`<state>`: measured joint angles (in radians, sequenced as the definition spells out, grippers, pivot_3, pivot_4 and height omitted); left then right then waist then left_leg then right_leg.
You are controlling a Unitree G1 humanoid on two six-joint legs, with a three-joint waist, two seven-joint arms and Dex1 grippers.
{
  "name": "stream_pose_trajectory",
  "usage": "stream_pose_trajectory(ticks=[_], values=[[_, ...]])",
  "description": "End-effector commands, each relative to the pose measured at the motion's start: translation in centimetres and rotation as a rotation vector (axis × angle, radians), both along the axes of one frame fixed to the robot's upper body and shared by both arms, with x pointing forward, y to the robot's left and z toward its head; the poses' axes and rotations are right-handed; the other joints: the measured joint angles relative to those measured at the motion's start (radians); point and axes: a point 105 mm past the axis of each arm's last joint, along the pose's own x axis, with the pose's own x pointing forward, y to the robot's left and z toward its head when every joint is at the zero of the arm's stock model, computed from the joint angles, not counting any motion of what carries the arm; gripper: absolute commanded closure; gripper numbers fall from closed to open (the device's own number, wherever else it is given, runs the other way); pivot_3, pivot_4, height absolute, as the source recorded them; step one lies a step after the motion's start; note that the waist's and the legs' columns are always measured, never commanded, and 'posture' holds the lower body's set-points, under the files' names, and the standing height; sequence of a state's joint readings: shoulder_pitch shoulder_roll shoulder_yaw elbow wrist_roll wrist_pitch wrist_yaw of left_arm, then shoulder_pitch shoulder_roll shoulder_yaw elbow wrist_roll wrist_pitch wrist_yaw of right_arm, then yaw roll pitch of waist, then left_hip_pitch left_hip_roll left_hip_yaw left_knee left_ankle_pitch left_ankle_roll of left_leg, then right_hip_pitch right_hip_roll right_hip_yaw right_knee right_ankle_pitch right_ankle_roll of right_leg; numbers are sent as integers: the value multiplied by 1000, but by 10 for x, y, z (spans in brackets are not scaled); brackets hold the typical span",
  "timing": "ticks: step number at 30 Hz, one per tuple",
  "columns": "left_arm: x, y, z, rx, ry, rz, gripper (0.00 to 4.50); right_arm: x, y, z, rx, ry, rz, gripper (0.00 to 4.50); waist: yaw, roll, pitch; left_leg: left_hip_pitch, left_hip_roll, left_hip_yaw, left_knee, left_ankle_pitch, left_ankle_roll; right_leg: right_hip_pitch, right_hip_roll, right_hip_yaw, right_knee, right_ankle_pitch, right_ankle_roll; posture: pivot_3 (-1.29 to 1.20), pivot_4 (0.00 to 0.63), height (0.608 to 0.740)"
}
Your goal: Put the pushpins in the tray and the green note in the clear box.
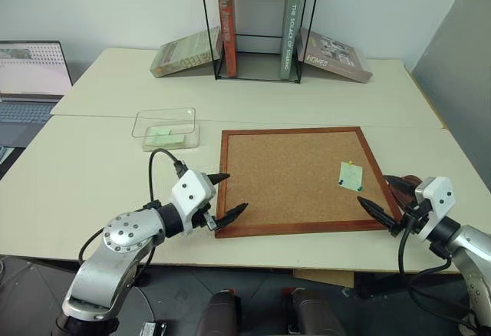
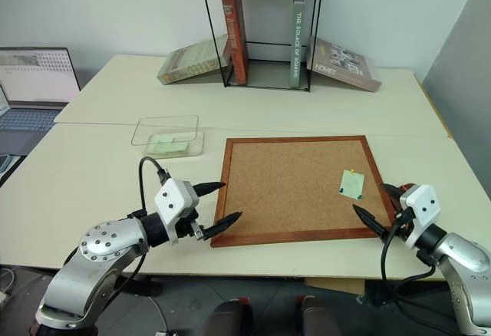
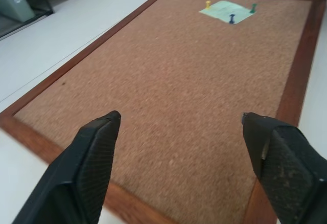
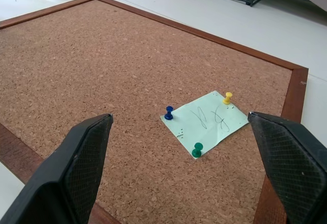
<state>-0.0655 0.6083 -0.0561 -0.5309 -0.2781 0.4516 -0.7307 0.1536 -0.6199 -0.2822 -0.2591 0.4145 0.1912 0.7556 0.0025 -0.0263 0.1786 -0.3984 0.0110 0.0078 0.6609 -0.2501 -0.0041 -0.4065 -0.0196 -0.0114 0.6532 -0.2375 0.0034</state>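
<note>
Head views: a wood-framed cork board (image 1: 299,179) lies flat on the pale table (image 1: 92,175). The green note (image 1: 350,176) is pinned near the board's right edge. The clear box (image 1: 166,128) stands apart from the board's far left corner, holding a pale green slip. The left gripper (image 1: 224,195) hovers at the board's near left corner, fingers spread; the right gripper (image 1: 383,195) sits at the near right corner, fingers spread wide, with the dark reddish tray (image 1: 410,182) just behind it. A black wire rack (image 1: 261,21) with upright books stands at the far side, and a laptop (image 1: 31,79) at the far left.

Left wrist view: two black fingers (image 3: 89,168) stand well apart over the cork, empty; the note lies far across the board.

Right wrist view: fingers (image 4: 76,170) parted on either side of the note (faint handwriting on it). Three pushpins (image 4: 197,150), blue, green and yellow, stand upright at its corners.
</note>
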Motion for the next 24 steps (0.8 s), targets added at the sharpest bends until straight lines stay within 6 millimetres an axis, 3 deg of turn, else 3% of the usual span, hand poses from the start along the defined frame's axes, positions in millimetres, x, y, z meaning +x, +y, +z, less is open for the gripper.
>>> stream_pose_trajectory(ticks=[1, 11, 18, 24], values=[[4, -17, 4, -25, -4, -55, 1339, -2, 2, 15, -3, -64, -5, 0, 0, 0, 0, 0, 0, 0, 0, 0, 0, 0, 0, 0, 0, 0, 0, 0, 150, 740], [31, -49, -6, -43, 38, -115, 3074, 1, 14, 17, 12, -72, 1, 0, -1, 0, 0, 0, 0, 0, 0, 0, 0, 0, 1, 0, 0, 3, 5, 0, 150, 740], [42, -83, -11, -39, 47, -199, 4406, 9, 18, 18, 22, -71, 0, 0, -1, 0, 0, -1, -1, 0, 0, 0, 0, 0, 2, 0, -1, 3, 5, 0, 150, 740], [54, -101, -38, 9, 92, -206, 4455, 29, 25, 24, 56, -79, -5, 0, -3, 0, 0, -1, -1, 0, 0, 0, 0, 0, 2, 0, -1, 4, 6, 0, 150, 740]])
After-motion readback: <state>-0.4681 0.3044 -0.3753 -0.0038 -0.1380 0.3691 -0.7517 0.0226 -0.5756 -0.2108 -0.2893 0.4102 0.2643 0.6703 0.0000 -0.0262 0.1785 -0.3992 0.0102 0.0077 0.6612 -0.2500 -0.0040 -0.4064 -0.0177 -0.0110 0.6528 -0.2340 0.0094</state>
